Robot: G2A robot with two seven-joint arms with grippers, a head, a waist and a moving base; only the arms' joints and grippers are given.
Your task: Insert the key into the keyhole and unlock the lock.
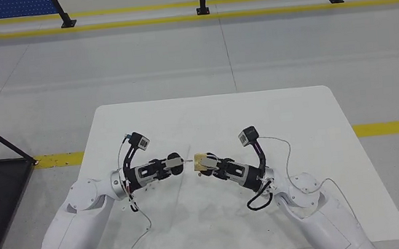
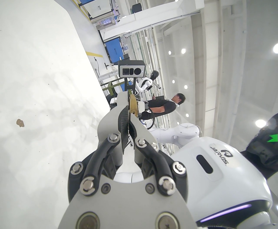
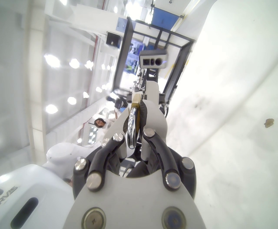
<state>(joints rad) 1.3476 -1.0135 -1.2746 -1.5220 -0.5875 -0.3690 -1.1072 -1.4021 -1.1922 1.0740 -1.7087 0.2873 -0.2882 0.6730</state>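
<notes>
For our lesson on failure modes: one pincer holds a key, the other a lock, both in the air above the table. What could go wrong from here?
1. The lock is held in mid-air by the right pincer alone; turning the key could twist it in that grip.
2. The left pincer clamps the thin key near its tips, so it might slip, or tilt and jam.

Top view: overhead, looking down on table and both arms. Wrist views: close behind left gripper and right gripper, facing each other; each frames the opposite wrist camera, plus tabletop.
</notes>
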